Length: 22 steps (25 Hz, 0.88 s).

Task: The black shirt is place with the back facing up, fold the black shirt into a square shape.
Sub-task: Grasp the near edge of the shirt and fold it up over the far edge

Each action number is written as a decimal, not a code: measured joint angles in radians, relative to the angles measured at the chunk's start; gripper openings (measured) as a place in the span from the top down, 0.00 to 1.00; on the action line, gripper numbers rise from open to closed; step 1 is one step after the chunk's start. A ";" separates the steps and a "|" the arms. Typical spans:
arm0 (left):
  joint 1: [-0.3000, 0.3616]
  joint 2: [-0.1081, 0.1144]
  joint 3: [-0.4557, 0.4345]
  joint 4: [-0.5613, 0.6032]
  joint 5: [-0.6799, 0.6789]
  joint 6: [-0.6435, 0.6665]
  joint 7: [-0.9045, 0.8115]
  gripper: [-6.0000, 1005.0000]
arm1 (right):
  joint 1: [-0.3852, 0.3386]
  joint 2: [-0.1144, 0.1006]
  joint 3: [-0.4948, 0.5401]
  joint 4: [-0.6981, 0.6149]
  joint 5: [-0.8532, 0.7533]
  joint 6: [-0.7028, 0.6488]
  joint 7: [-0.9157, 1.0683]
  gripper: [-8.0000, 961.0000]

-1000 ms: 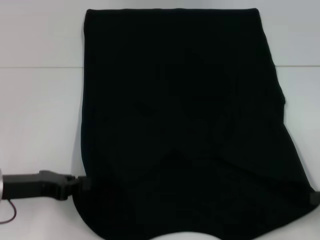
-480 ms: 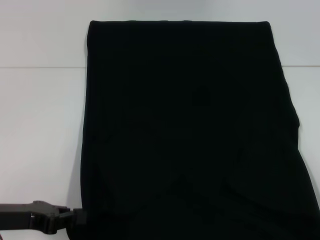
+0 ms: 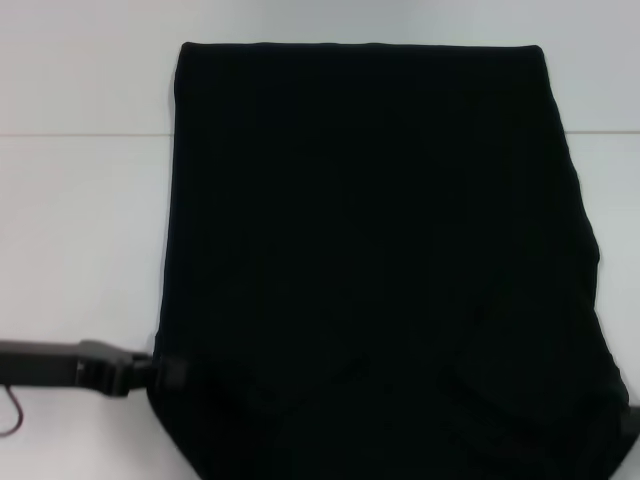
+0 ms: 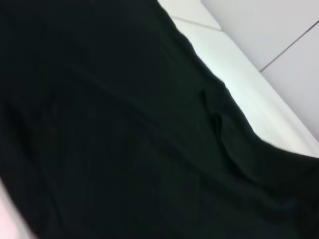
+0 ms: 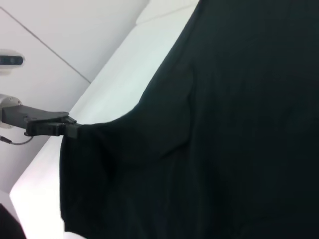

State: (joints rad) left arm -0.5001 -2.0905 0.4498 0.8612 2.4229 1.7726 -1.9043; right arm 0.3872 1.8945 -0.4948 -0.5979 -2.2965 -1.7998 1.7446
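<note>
Black shirt (image 3: 380,260) (near-left corner) pinched by left claw (image 3: 165,372).

- the black shirt (image 3: 380,260) runs off the head view's lower edge; its near hem and right corner are cut off
- the left gripper (image 3: 165,372) meets the shirt's near left corner; its fingertips are lost against the dark cloth
- the right gripper sits beyond the frame
- any lettering cannot be made out

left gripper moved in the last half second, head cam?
Yes. The left gripper at the black shirt near-left corner has moved away from the robot, toward the table seam.
</note>
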 joint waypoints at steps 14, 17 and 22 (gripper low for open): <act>-0.208 0.092 0.003 -0.167 -0.012 -0.239 -0.101 0.94 | 0.175 0.011 0.127 0.000 0.018 0.222 0.065 0.94; -0.252 0.103 0.008 -0.196 -0.012 -0.297 -0.107 0.94 | 0.210 0.023 0.130 0.003 0.034 0.289 0.071 0.94; -0.313 0.107 0.010 -0.242 -0.014 -0.456 -0.113 0.94 | 0.287 0.036 0.116 0.036 0.032 0.430 0.096 0.94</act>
State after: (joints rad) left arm -0.8128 -1.9838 0.4598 0.6195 2.4093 1.3167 -2.0174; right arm 0.6746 1.9306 -0.3785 -0.5621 -2.2648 -1.3697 1.8409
